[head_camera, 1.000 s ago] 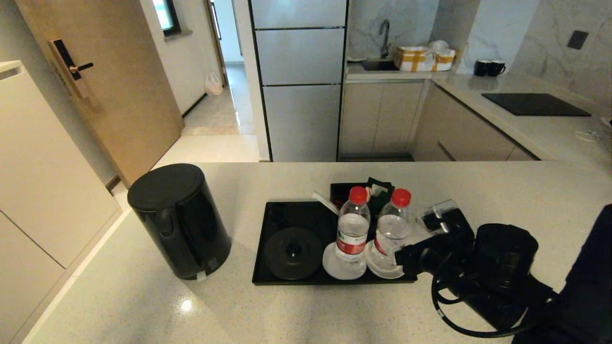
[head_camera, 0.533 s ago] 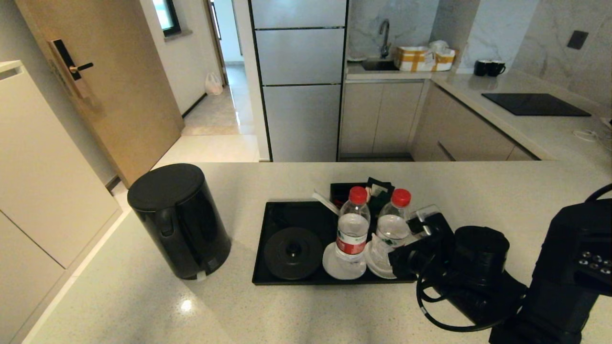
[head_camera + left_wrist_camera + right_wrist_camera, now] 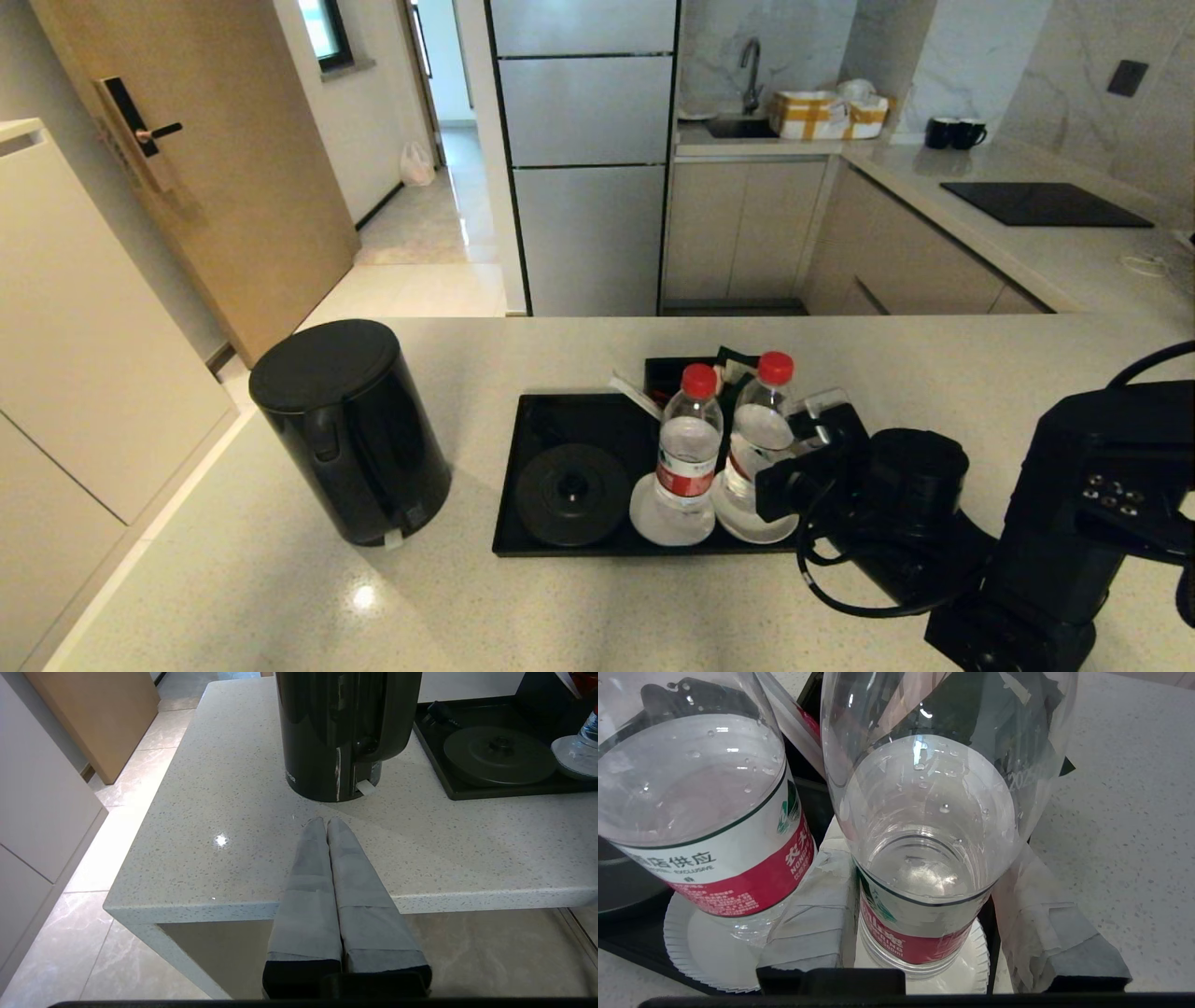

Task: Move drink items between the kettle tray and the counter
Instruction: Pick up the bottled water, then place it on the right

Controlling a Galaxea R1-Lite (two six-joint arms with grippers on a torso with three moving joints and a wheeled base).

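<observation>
The black kettle (image 3: 350, 429) stands on the beige counter (image 3: 280, 597), left of the kettle tray (image 3: 560, 420), whose round base disc (image 3: 571, 493) is bare. Two red-capped water bottles are at the tray's right end. The left bottle (image 3: 689, 448) rests on a saucer. My right gripper (image 3: 784, 457) is shut on the right bottle (image 3: 758, 434); in the right wrist view its taped fingers (image 3: 817, 905) press both sides of that bottle (image 3: 924, 858), just above a saucer. My left gripper (image 3: 325, 823) is shut and empty, low over the counter's front edge, short of the kettle (image 3: 345, 732).
Two white saucers (image 3: 653, 523) lie on the tray under the bottles. A small black box of sachets (image 3: 672, 373) sits just behind the tray. The counter's left edge (image 3: 140, 826) drops to the floor close to the kettle.
My right arm has moved left toward the tray and its fingers have come in around the right bottle. That bottle's cap now sits a little higher and further left. The kettle and left bottle stayed put.
</observation>
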